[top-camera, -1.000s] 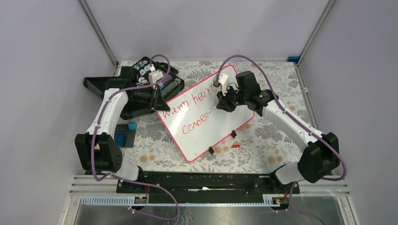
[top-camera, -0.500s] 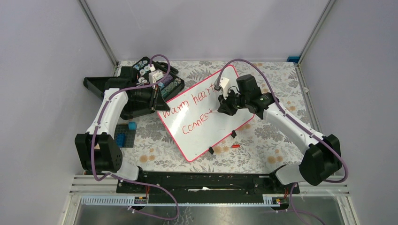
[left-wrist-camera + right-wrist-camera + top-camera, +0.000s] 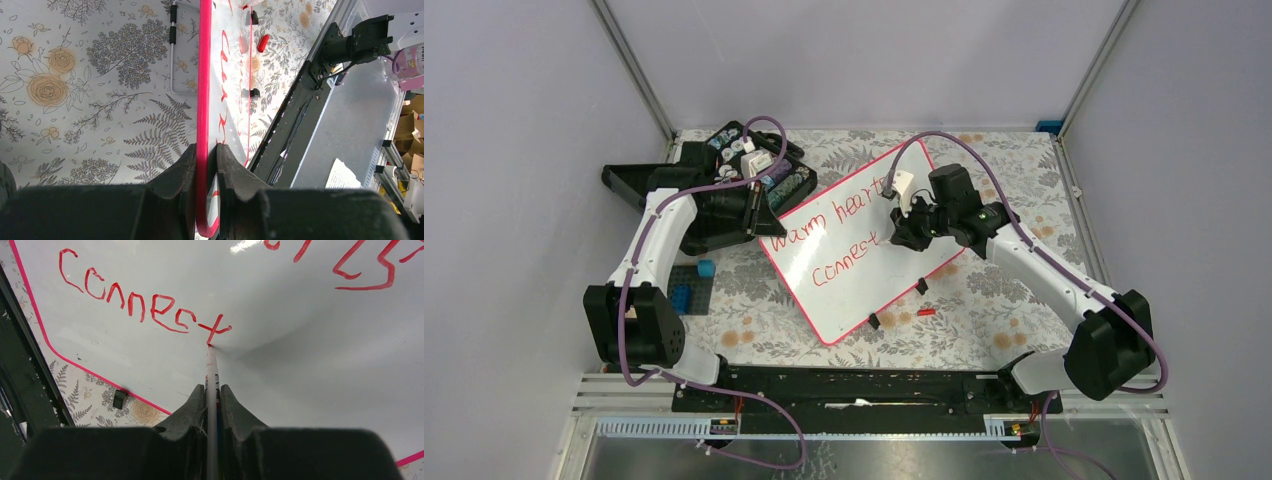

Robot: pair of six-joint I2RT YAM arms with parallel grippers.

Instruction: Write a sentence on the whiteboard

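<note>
Red handwriting, your sentence [image 3: 844,262], runs in two lines across the whiteboard [image 3: 864,295]: "Warm hearts" above, "connect" below. The board lies at an angle in the middle of the floral tabletop [image 3: 1004,300], its left corner toward the open black case [image 3: 724,190].

Your left tool [image 3: 206,148] is closed narrow on the board's pink rim [image 3: 203,75] at that left corner, one finger on each face of the edge.

Your right tool [image 3: 212,390] is clamped on a thin red marker [image 3: 212,367]. The marker's tip touches the white surface at the foot of the final "t" in "connect".

You can see two small black clips [image 3: 921,286] on the board's near right edge. A small red cap [image 3: 927,312] lies on the tabletop just beside that edge, apart from the board.
</note>
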